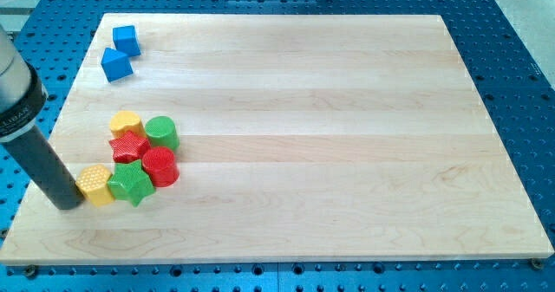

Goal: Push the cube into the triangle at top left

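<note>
A blue cube (127,39) sits at the board's top left. A blue triangle block (115,64) lies just below it and slightly to its left, almost touching. My tip (66,203) is at the view's lower left, touching the left side of a yellow hexagon block (95,184). The tip is far below the two blue blocks.
A cluster sits at the lower left of the wooden board (347,110): a yellow block (127,124), a green cylinder (161,133), a red star (129,146), a red cylinder (159,166), a green star (131,183). Blue perforated table surrounds the board.
</note>
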`<action>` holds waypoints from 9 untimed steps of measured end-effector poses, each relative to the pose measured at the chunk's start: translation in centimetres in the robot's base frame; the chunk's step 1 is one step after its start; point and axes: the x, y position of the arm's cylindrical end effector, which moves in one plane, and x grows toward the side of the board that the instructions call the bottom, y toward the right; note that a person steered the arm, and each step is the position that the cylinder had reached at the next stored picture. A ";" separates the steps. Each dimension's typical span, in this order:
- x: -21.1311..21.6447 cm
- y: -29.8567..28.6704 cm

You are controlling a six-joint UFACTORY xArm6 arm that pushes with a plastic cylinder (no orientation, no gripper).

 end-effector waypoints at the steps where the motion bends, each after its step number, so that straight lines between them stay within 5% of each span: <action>1: -3.0 -0.8; 3: -14.7 -5.8; 5: -19.6 -6.1; 7: -29.8 -1.2; 9: -33.4 0.9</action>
